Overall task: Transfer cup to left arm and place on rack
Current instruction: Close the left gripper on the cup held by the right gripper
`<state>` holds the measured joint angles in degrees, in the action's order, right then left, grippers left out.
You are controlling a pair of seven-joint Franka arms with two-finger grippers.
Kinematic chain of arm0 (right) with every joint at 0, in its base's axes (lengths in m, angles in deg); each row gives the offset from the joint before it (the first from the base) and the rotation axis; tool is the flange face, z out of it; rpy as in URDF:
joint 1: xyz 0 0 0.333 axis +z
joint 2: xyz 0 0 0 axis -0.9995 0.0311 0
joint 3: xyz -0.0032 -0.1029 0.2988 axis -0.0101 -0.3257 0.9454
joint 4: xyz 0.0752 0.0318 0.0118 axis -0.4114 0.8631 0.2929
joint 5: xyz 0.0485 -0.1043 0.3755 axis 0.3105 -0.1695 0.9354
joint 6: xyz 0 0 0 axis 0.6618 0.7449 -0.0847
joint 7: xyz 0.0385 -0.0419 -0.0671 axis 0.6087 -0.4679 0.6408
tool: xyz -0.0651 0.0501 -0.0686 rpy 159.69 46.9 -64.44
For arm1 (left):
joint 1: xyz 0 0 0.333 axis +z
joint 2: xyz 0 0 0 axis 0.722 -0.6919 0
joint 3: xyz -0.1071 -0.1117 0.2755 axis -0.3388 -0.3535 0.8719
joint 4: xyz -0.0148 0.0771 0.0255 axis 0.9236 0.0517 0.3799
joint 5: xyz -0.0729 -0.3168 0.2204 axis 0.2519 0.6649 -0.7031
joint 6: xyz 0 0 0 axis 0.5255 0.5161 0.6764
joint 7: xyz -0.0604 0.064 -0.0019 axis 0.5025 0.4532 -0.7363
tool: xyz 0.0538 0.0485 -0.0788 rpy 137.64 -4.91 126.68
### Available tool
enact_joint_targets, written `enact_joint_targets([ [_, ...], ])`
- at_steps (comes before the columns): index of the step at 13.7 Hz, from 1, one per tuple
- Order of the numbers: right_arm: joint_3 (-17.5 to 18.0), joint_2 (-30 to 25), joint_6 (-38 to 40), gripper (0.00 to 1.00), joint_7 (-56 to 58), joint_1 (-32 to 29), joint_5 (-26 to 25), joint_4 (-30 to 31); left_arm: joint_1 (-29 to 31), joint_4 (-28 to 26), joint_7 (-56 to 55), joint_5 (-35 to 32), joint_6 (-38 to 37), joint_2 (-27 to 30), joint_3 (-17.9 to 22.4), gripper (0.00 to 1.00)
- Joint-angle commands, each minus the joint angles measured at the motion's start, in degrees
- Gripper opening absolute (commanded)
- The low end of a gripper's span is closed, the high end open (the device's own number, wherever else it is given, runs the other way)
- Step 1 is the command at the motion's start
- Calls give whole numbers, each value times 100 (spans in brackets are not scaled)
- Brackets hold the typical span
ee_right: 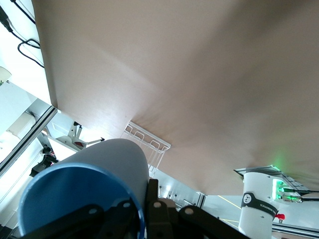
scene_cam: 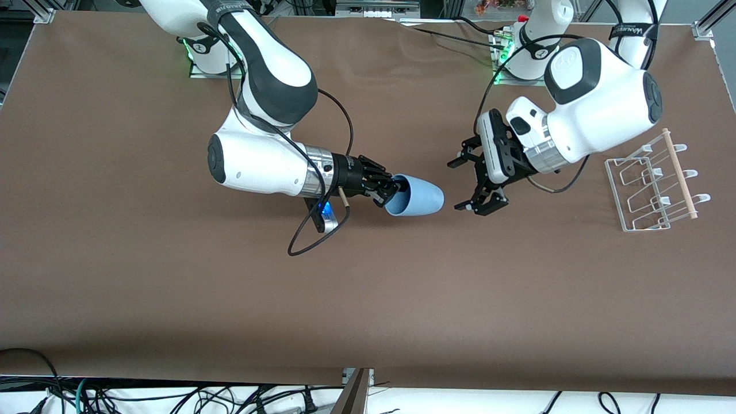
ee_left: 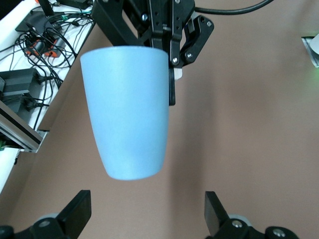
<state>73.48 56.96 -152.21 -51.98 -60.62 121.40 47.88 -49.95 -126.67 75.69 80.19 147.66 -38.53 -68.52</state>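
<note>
Front view: right gripper (scene_cam: 393,192) fingers clamping cup (scene_cam: 417,197) rim, left gripper (scene_cam: 472,185) fingers wide.

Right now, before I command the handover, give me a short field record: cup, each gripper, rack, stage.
cup: light blue plastic tumbler, held sideways in the air by its rim, rounded base pointing at the left gripper
right gripper: black two-finger gripper, shut on the cup's rim, one finger inside the mouth, over the middle of the brown table
left gripper: black two-finger gripper, open, facing the cup's base, not touching it
rack: white wire rack with wooden dowel, on the table toward the left arm's end, nothing on it
stage: handover not yet made
</note>
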Motion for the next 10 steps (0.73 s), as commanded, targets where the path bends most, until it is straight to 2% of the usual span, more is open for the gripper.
enact_joint_targets([
  [1,12,81,-22,0,-70,9,128,-181,-48,-184,-1,174,367,157,-142,100],
  [6,12,81,-22,0,-96,17,128,-181,-417,-175,-318,147,1518,-185,-283,100],
  [10,12,81,-22,0,-105,18,128,-181,-444,-166,-915,147,1801,-405,-494,100],
])
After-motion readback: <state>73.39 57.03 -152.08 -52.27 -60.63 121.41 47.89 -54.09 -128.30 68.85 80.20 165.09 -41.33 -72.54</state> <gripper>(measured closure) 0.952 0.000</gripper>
